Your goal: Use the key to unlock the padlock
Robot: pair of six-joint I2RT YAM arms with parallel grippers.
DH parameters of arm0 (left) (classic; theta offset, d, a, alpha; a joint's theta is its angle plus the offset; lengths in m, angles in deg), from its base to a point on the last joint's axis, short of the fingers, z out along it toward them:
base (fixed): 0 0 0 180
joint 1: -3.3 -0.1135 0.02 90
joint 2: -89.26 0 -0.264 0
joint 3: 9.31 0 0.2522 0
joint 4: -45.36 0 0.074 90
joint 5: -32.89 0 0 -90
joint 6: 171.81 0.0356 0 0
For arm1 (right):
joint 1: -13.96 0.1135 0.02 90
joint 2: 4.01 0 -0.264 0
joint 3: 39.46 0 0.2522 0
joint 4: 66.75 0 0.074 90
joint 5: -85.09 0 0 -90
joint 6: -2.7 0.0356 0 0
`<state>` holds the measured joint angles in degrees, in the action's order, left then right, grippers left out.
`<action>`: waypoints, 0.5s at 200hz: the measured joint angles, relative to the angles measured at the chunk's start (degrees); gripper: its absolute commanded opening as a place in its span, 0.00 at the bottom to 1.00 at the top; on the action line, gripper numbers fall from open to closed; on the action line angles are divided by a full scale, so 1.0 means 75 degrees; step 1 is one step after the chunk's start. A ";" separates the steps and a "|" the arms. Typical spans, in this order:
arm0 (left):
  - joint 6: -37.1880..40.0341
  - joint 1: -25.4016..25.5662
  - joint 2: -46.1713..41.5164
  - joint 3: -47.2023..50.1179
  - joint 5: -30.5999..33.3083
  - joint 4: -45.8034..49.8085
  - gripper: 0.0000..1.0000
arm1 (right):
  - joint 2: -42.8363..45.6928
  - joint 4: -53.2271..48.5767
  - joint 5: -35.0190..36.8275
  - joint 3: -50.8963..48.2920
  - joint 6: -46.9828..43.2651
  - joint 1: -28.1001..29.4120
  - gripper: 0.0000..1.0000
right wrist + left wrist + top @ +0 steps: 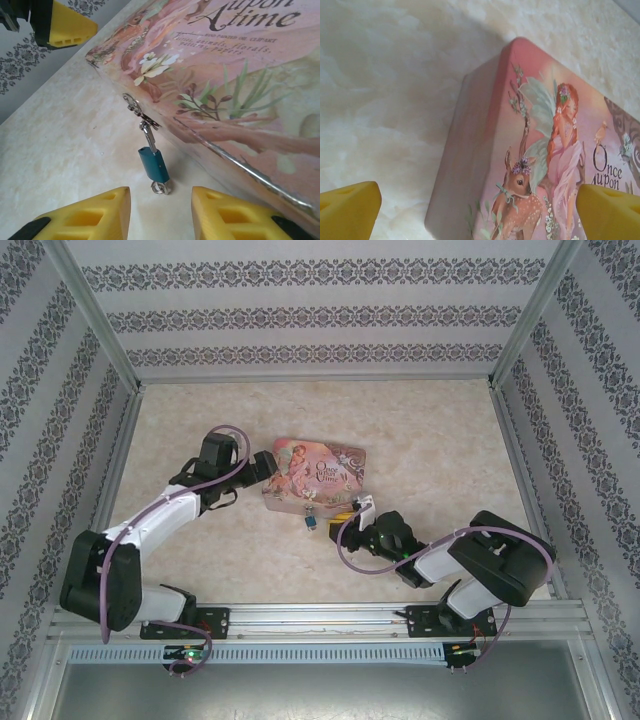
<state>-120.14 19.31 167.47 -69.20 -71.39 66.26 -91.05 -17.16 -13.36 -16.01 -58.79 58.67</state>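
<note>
My right hand [160,199] is open just short of the tiny teal padlock [154,166] dangling off the tin [240,75] on its side facing the worktop's [60,150] near edge, left hand [478,196] wide open too, and it looks light, swingy and slick, so I'd pinch its flat body.

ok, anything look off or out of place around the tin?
Nothing broken or spilled. The tin sits askew to the table edge. The padlock is hooked on its clasp, with a small metal ring at its lower end.
</note>
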 measured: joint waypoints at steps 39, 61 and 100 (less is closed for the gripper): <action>0.0070 0.0000 0.0606 -0.0198 -0.0460 -0.0055 0.97 | 0.0000 -0.0265 -0.0015 0.0102 0.0020 -0.0137 0.37; 0.0082 0.0000 0.0880 -0.0239 -0.0542 -0.0055 0.93 | 0.0000 -0.0420 -0.0032 0.0221 0.0017 -0.0254 0.37; -0.0032 0.0000 0.1215 -0.0163 -0.0866 -0.0219 0.72 | 0.0003 -0.0737 -0.0216 0.0417 0.0015 -0.0656 0.38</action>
<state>-120.38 19.31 176.59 -70.42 -77.88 64.62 -91.03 -22.69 -14.98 -12.88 -58.68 53.75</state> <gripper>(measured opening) 0.776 0.380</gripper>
